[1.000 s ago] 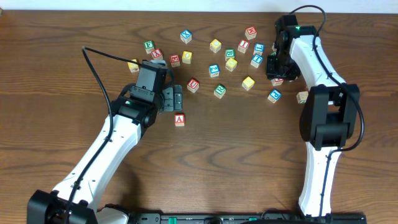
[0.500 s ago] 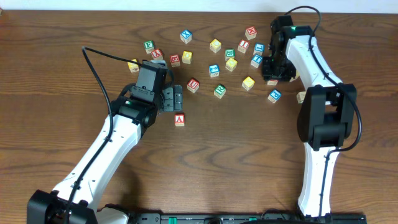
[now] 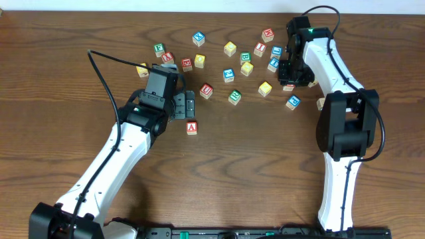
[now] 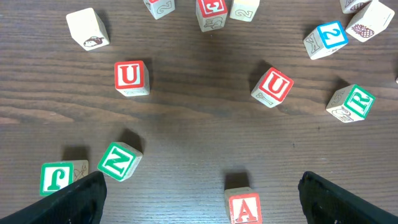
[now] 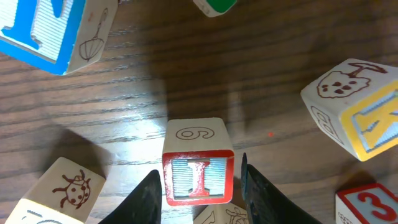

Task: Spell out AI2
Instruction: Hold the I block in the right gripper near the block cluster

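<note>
The A block (image 4: 245,208) (image 3: 192,127) rests on the table with its red letter up, well below the wide-open fingers of my left gripper (image 4: 205,199) (image 3: 189,105), touching neither. The blue 2 block (image 4: 331,37) lies farther off to the upper right in the left wrist view. The red I block (image 5: 198,177) sits between the jaws of my right gripper (image 5: 199,167) (image 3: 290,76). The left jaw is against its side, and a thin gap shows at the right jaw. Another block shows just below the I block.
Loose blocks crowd both grippers: two red U blocks (image 4: 130,76) (image 4: 273,84), a green N (image 4: 118,160), a green R (image 4: 354,102), a ladybird block (image 5: 62,190), a blue-faced block (image 5: 50,28) and a red 3 block (image 5: 367,205). Yellow blocks (image 3: 265,87) lie mid-table.
My right gripper has shifted a little left, and its jaws have narrowed around the I block. The left arm and the A block have not moved.
</note>
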Action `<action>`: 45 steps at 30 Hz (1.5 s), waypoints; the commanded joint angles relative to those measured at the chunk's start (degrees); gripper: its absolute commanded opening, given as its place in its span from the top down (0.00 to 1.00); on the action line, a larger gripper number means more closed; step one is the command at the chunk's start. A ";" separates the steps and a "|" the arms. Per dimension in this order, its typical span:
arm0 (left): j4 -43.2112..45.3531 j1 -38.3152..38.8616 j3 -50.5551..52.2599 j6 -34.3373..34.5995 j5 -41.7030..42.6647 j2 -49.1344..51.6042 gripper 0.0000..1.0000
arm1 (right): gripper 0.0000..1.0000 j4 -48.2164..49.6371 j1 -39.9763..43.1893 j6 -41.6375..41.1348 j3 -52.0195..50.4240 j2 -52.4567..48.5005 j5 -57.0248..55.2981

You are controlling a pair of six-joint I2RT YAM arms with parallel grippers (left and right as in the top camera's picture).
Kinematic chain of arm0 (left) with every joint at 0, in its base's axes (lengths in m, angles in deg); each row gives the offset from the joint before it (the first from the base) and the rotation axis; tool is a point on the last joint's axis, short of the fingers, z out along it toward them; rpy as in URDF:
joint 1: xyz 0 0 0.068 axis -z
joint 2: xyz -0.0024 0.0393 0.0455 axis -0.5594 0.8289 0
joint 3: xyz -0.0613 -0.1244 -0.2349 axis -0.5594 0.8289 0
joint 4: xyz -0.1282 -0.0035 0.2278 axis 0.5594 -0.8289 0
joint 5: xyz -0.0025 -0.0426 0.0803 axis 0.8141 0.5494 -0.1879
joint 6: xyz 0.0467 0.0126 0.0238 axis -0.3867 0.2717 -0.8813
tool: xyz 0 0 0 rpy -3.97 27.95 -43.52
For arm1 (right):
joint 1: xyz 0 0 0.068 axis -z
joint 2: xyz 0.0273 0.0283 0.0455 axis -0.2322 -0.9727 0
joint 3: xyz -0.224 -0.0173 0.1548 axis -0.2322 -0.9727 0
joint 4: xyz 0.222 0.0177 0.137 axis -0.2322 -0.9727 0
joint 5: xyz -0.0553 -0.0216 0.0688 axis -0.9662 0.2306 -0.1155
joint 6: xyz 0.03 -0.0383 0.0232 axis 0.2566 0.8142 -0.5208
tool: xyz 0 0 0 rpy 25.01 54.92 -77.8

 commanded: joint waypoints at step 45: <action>0.04 -0.24 -1.18 -0.35 -0.35 -0.72 0.03 | 0.64 1.70 -0.61 -1.77 -0.02 0.22 -0.44</action>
